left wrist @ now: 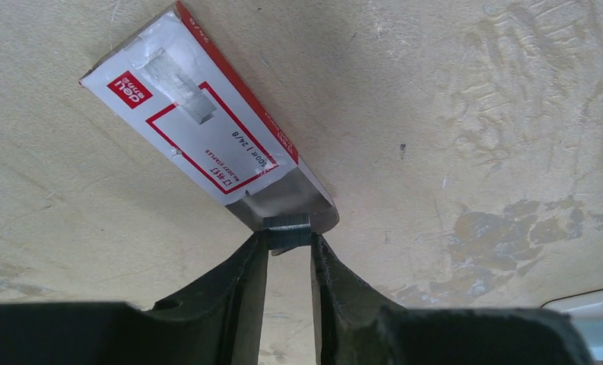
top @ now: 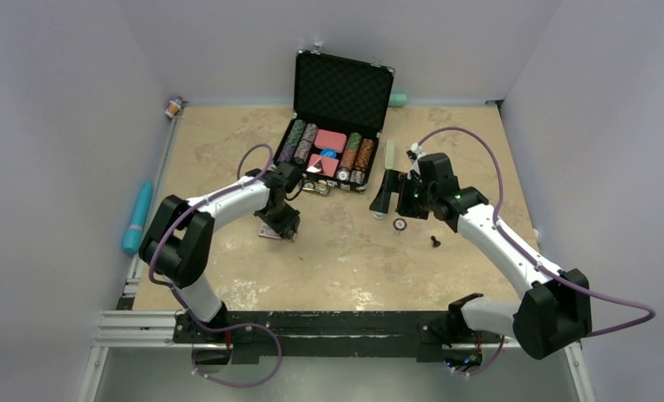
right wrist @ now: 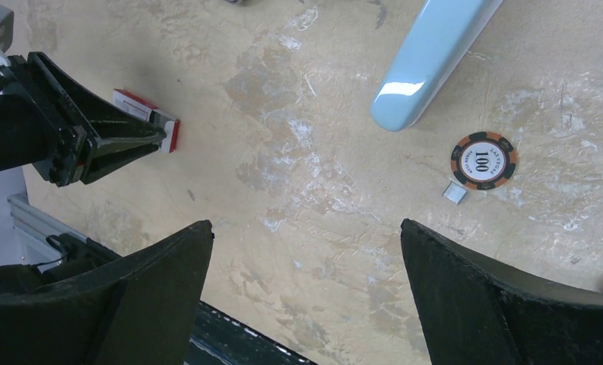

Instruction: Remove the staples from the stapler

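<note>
My left gripper [left wrist: 289,237] is shut on a short silver-grey strip of staples [left wrist: 287,223], pinched between both fingertips at the open end of a red-and-white staple box [left wrist: 199,122] that lies flat on the table. In the top view that gripper [top: 280,229] is low over the box at left of centre. My right gripper [right wrist: 306,228] hangs open above bare table, with nothing between its fingers. The pale blue stapler [right wrist: 435,53] lies beyond it. A second small silver piece of staples [right wrist: 455,193] rests on the table beside a poker chip [right wrist: 483,160].
An open black case of poker chips [top: 337,126] stands at the back centre. A small black piece [top: 434,242] lies near the chip. A turquoise object [top: 137,216] lies off the table's left edge. White walls enclose three sides.
</note>
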### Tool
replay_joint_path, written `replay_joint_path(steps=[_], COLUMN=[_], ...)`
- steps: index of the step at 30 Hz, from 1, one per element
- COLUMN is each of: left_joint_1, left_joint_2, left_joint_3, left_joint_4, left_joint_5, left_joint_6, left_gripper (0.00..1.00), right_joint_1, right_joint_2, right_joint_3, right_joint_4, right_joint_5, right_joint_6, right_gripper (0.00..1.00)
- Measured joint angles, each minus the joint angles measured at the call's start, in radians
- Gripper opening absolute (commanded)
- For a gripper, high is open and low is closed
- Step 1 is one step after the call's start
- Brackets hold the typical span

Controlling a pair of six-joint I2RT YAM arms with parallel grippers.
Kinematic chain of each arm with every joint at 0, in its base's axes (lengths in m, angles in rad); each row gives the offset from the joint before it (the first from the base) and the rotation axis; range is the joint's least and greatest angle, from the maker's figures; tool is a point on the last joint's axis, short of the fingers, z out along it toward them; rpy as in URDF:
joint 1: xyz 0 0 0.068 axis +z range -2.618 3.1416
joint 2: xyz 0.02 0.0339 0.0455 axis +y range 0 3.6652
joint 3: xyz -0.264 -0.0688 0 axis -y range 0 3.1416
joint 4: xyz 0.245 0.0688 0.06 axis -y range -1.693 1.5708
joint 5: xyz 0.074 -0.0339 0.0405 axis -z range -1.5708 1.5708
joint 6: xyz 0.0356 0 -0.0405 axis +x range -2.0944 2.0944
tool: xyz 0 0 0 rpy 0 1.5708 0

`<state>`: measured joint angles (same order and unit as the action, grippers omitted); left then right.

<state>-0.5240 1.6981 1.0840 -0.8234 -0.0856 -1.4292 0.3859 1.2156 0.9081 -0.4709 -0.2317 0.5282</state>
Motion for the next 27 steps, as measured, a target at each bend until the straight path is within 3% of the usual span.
replay_joint_path(steps=[5, 17, 19, 24, 27], left_joint_1=[0.000, 0.000, 0.000, 0.000, 0.000], left_joint_2=[0.000, 0.000, -0.001, -0.026, -0.064], left_joint_3=[0.000, 0.026, 0.047, 0.106, 0.116], left_joint_4=[0.000, -0.010, -0.018, -0.037, -0.046], left_joint_5=[-0.006, -0.021, -0.023, -0.024, -0.029], left_joint_6=[0.002, 0.027, 0.041, 0.129, 0.188], left_gripper=[0.41, 0.44, 0.51, 0.83, 0.88], right_joint_1=[0.000, 0.000, 0.000, 0.000, 0.000], right_joint_2=[0.006, 0.007, 0.007, 0.007, 0.006], right_joint_3=[0.000, 0.000, 0.000, 0.004, 0.012], right_joint_4=[0.000, 0.000, 0.000, -0.013, -0.031], right_joint_5=[0.000, 0.000, 0.001, 0.010, 0.042], right_joint_6=[-0.001, -0.006, -0.007, -0.016, -0.023], right_gripper=[0.98, 0.98, 0.98, 0.99, 0.99])
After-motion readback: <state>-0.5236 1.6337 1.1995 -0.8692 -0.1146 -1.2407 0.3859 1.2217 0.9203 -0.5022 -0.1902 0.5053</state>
